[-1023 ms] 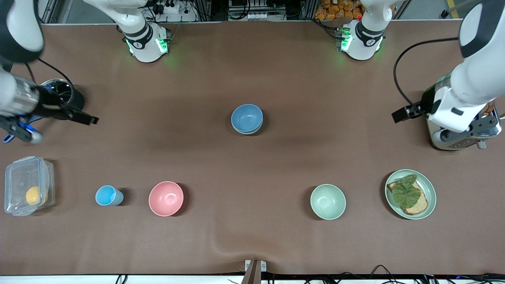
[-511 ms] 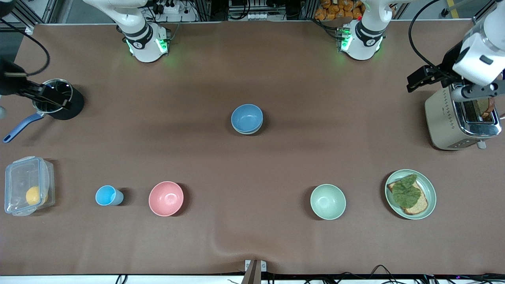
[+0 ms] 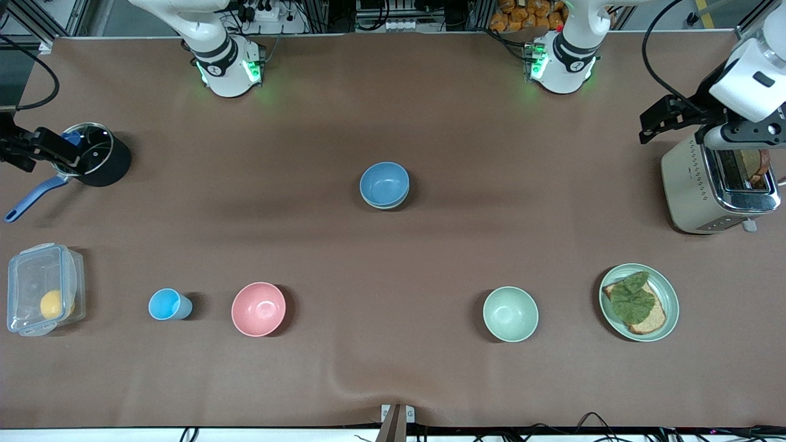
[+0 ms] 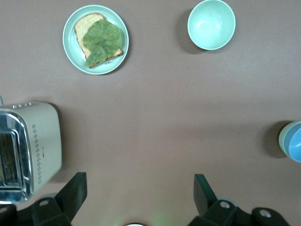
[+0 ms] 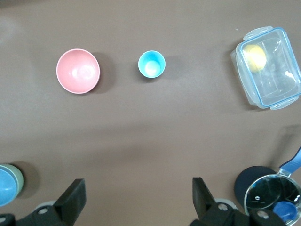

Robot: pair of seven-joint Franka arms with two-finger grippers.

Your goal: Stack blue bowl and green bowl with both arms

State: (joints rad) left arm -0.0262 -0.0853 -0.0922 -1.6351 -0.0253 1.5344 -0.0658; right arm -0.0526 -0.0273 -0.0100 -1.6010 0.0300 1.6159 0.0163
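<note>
The blue bowl sits nested in a green bowl at mid-table; only that green bowl's rim shows under it. The pair shows at the edge of the left wrist view and of the right wrist view. A second green bowl stands alone, nearer the front camera, toward the left arm's end. My left gripper is open and empty, up beside the toaster. My right gripper is open and empty, up by the black pot.
A toaster and a green plate with toast and leaf are at the left arm's end. A black pot, lidded container, light-blue cup and pink bowl are toward the right arm's end.
Both arms have pulled outward and toward their bases, away from mid-table. The bowls have not moved.
</note>
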